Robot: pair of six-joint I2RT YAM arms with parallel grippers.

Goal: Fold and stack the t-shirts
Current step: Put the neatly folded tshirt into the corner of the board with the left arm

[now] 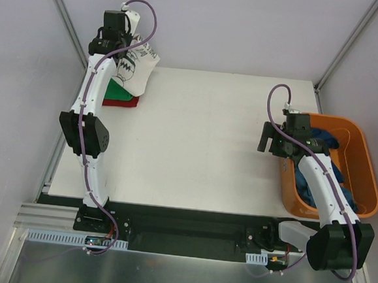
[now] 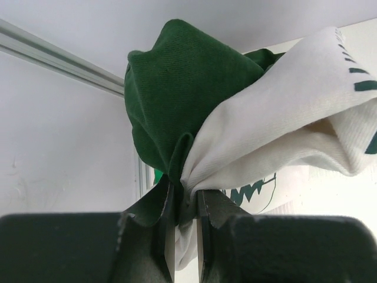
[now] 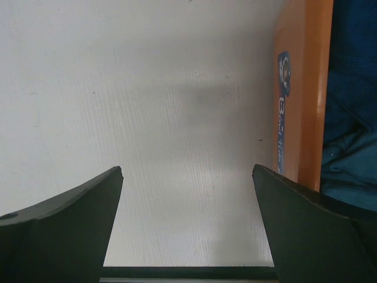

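The white tee point(image 1: 137, 68) has dark green sleeve and black print; green tee point(image 1: 117, 94) and red tee point(image 1: 129, 103) plain; tub point(image 1: 365, 162) orange, blue tee point(image 1: 323, 136) inside; counter point(image 1: 202, 136) white.

The matt black left gripper point(image 2: 184, 236) held a soft, finely woven white-and-dark-green cloth t-shirt point(image 2: 177, 100); right of the right gripper point(image 3: 187, 171), a glossy orange plastic tub point(image 3: 306, 88) adjoined the matt white tabletop point(image 3: 147, 88).

An orange plastic tub point(image 1: 365, 155) sits on the white table point(image 1: 202, 136) just right of the right gripper point(image 1: 266, 136) — the wall facing it carries a small blue label point(image 3: 283, 106). White tabletop lies directly beneath that gripper. Left of the left gripper point(image 1: 126, 43), a grey metal post point(image 1: 66, 19) slants up the wall.
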